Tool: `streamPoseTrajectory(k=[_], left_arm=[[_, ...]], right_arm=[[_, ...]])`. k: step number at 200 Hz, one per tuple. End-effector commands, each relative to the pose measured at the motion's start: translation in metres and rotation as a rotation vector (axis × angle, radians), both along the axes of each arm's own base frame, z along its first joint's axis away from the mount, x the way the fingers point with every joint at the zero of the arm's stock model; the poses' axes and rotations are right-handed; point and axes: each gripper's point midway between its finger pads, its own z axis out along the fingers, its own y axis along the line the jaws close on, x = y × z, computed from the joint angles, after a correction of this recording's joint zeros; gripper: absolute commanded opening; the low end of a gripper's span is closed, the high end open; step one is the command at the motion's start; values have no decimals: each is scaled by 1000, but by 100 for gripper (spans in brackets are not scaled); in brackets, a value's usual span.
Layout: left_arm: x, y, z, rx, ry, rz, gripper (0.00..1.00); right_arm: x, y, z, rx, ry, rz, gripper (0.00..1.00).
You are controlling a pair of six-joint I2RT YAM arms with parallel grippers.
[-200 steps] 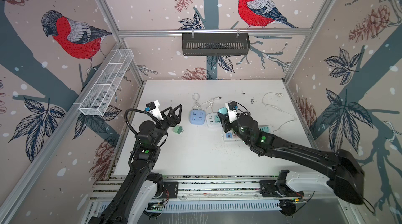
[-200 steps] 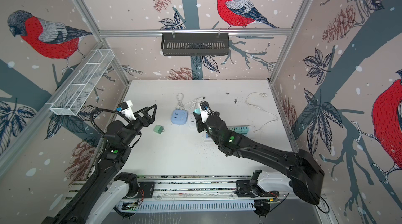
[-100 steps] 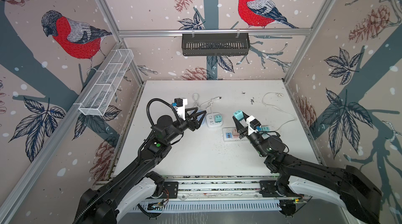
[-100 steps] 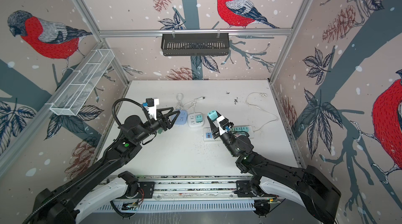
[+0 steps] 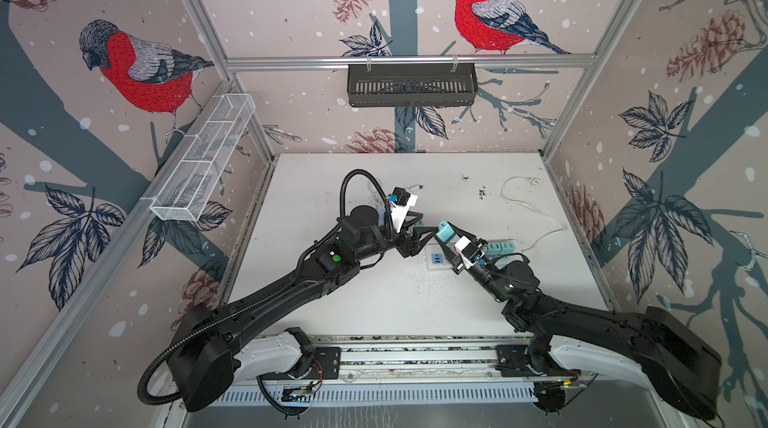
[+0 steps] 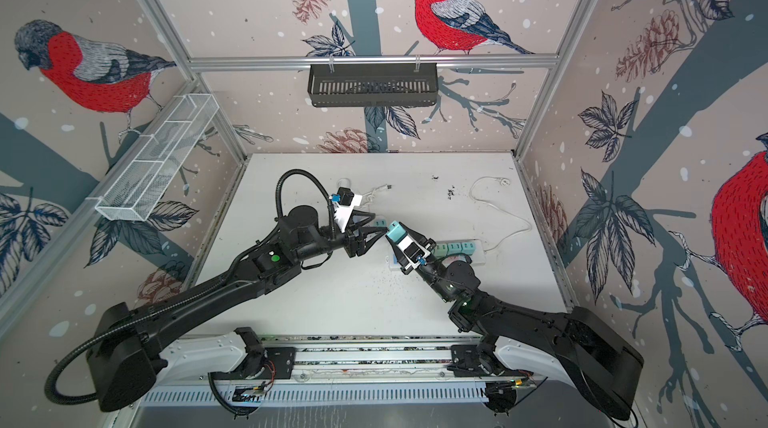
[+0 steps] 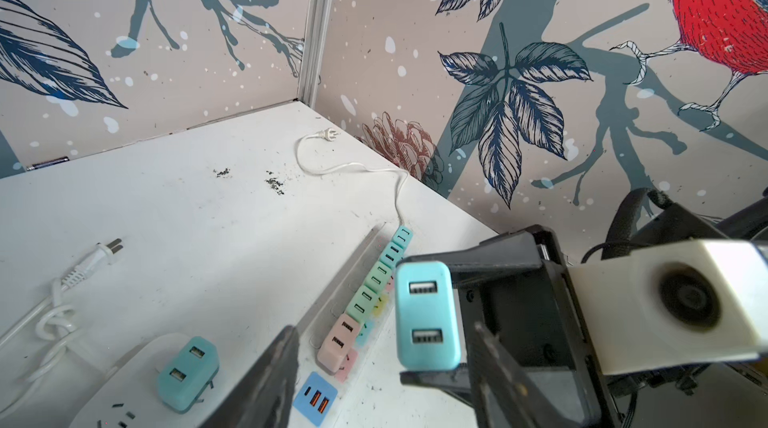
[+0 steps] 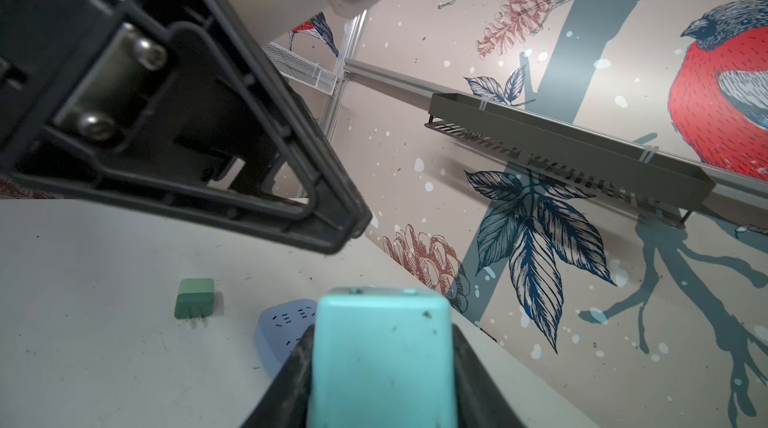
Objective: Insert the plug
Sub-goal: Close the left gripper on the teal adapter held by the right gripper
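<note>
A light teal plug with two USB ports hangs above the table's middle, and my right gripper is shut on it. The right wrist view has its back filling the space between the two black fingers. My left gripper has come up against it from the left and is open. In the left wrist view the plug lies between my left fingers, near one and clear of the other. Below lies a white power strip carrying several pastel chargers.
A second white strip holds a teal charger. A blue-grey socket block and a loose green plug lie on the table. White cables trail about. A black basket and a mesh shelf hang on the walls.
My left gripper has swung right to the held plug and its jaws have narrowed. The right gripper has kept hold of the plug and turned it toward the left arm.
</note>
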Motion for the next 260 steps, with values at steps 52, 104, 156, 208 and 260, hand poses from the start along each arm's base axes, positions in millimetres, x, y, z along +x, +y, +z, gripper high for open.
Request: streamPoseTrajectory(k=[52, 104, 156, 208, 260], left_arm=[[-13, -24, -8, 44, 46, -118, 65], [-11, -30, -15, 82, 70, -125, 63], [-10, -34, -13, 129, 101, -112, 55], [-12, -43, -24, 212, 126, -109, 55], [-9, -43, -29, 239, 126, -87, 50]], right_arm=[[-8, 0, 13, 7, -91, 6, 4], [-12, 9, 7, -43, -119, 23, 4], [-6, 1, 4, -43, -121, -31, 4], [-7, -5, 5, -27, -128, -42, 6], [-6, -9, 7, -15, -130, -50, 7]])
